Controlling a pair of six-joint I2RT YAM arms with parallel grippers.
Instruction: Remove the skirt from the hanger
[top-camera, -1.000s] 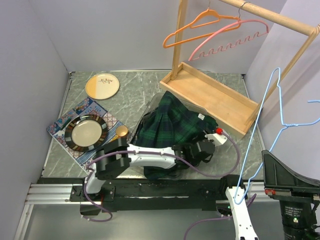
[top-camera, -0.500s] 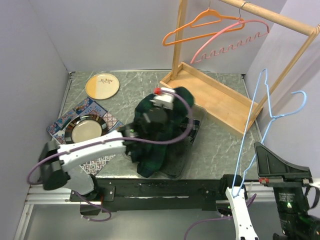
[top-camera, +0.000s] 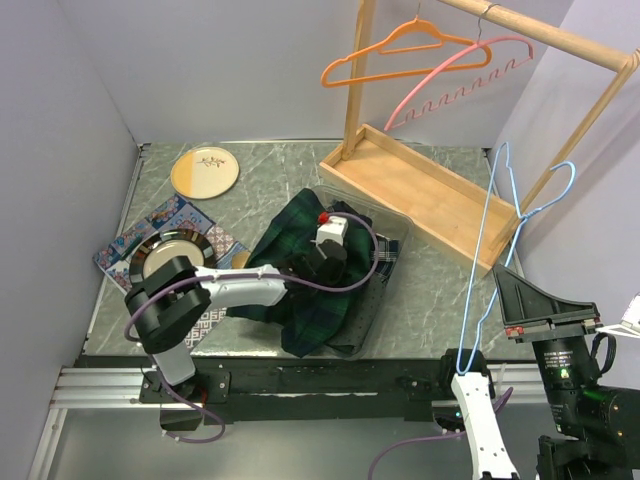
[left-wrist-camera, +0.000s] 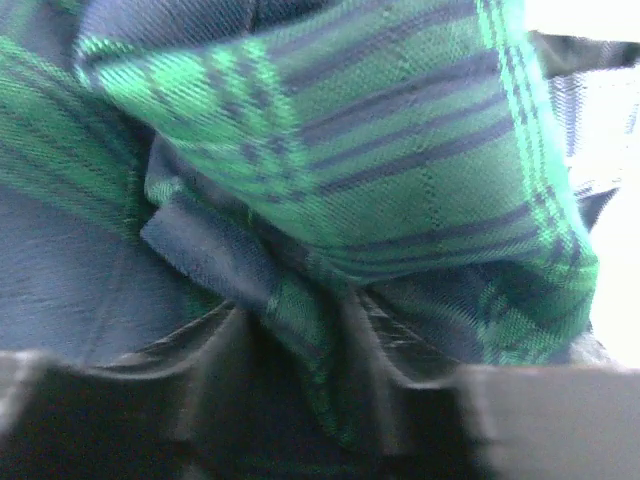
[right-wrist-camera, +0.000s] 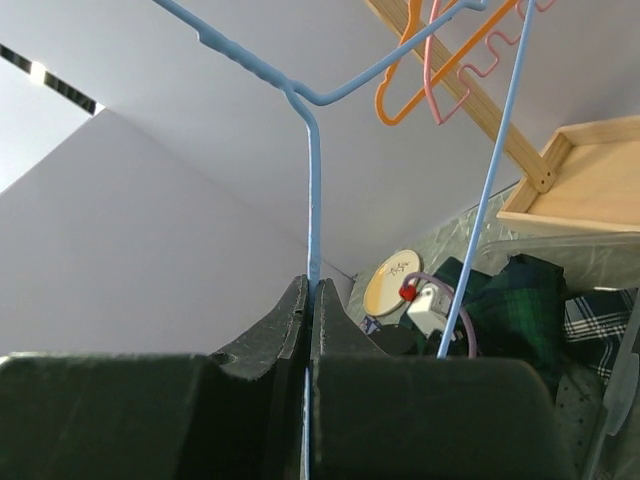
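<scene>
The dark green plaid skirt (top-camera: 310, 290) lies bunched in a clear plastic bin (top-camera: 392, 232) at the table's middle, spilling over its near-left side. It is off the hanger. My left gripper (top-camera: 322, 266) is pressed down into the skirt. In the left wrist view a fold of the skirt (left-wrist-camera: 400, 150) runs down between its fingers (left-wrist-camera: 215, 390), which are partly open. My right gripper (right-wrist-camera: 310, 285) is shut on the wire of the light blue hanger (right-wrist-camera: 314, 180) and holds it upright at the near right (top-camera: 488, 230), empty and clear of the skirt.
A wooden rack (top-camera: 430, 190) stands at the back right with an orange hanger (top-camera: 400, 50) and a pink hanger (top-camera: 450, 80) on its rail. A cream plate (top-camera: 205, 171), a dark-rimmed plate (top-camera: 165, 262) on a patterned mat and a small gold cup (top-camera: 243, 261) sit at the left.
My left gripper moved leftward over the bin and down into the skirt. The blue hanger turned and shifted slightly in my right gripper.
</scene>
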